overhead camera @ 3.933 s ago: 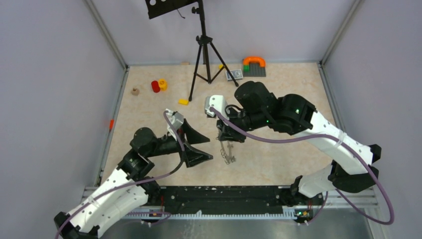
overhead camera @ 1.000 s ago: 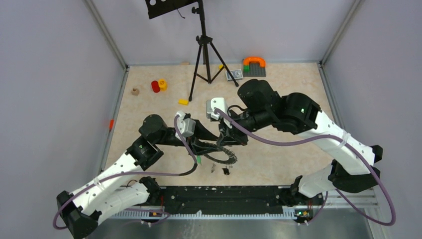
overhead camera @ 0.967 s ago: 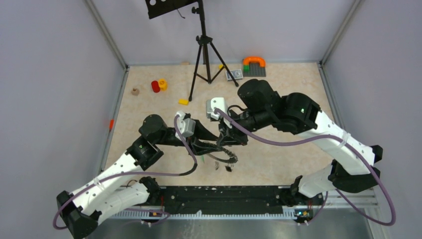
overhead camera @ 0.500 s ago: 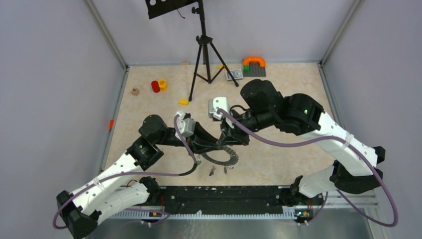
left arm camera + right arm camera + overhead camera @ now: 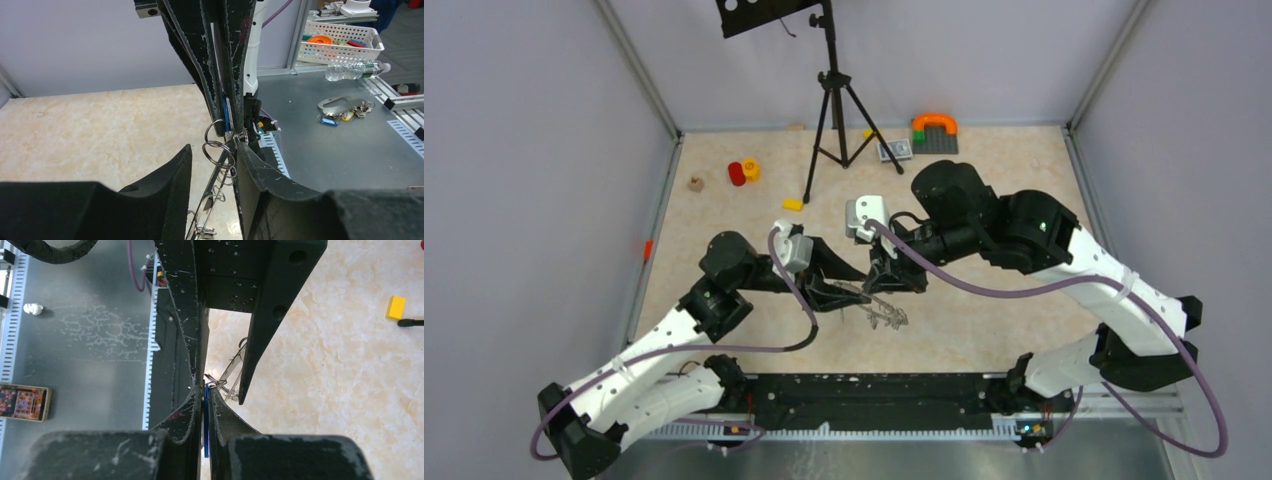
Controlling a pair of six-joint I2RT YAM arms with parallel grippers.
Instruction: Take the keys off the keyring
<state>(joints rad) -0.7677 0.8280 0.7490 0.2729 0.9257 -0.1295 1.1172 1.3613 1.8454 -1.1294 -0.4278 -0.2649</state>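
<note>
On the beige marbled tabletop [image 5: 984,330], a black tripod stand [image 5: 832,110] stands at the far side, with a red cylinder [image 5: 736,173] just beside a yellow cylinder [image 5: 751,169] to its left, a yellow block [image 5: 793,204] near its foot, and an orange arch on a grey baseplate [image 5: 935,130] to its right.

Left pincer [image 5: 213,150] parted, right pincer [image 5: 205,391] clamped, tips close together.
</note>
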